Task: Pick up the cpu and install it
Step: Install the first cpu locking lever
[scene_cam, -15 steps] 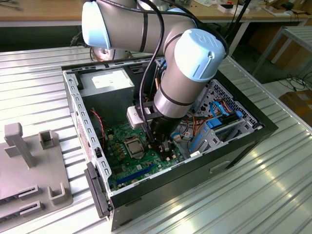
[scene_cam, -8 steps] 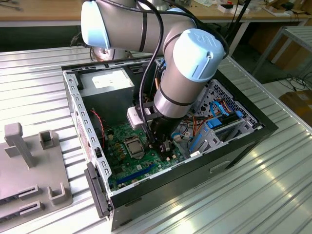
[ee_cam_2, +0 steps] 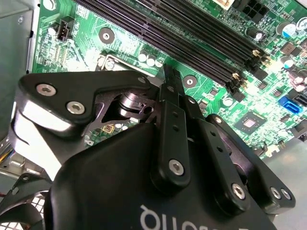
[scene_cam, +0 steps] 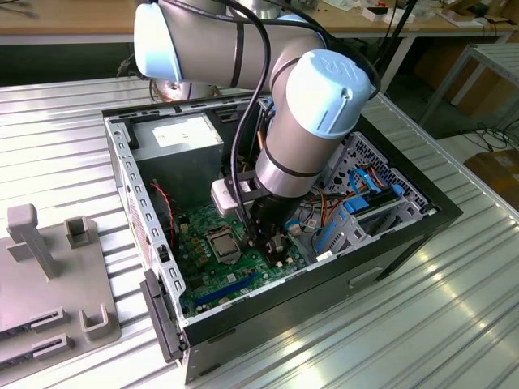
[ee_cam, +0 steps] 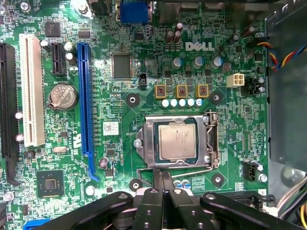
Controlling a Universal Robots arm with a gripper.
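The cpu (ee_cam: 177, 140) lies flat in its socket (ee_cam: 178, 142) on the green board (ee_cam: 144, 76), silver face up, with the metal retention frame around it. Judging from how it sits, square within the frame and level with it, the placing looks already done.

In the first wrist view the gripper (ee_cam: 161, 178) stands just outside the socket, on the side where the thin wire lever (ee_cam: 158, 168) runs along the frame's edge. Its fingers (ee_cam: 157, 179) are pressed together with no visible gap and pinch nothing; the cpu is apart from them, wholly inside the frame. The tips point toward the socket, so the cpu lies straight ahead of them across the lever. Being square, the cpu has no long axis to speak of; its edges run parallel to the socket's sides and to the blue slot (ee_cam: 84, 98) farther off on the board.

In the second wrist view the same closed fingers (ee_cam_2: 169, 79) come down close over the board beside the long black memory slots (ee_cam_2: 192, 38), on a side of the socket at right angles to the one facing the blue slot.

In the exterior view the arm reaches down into the open computer case (scene_cam: 389, 243) on the table (scene_cam: 454, 324), with the gripper (scene_cam: 274, 245) low over the board just beside the socket (scene_cam: 223, 243).
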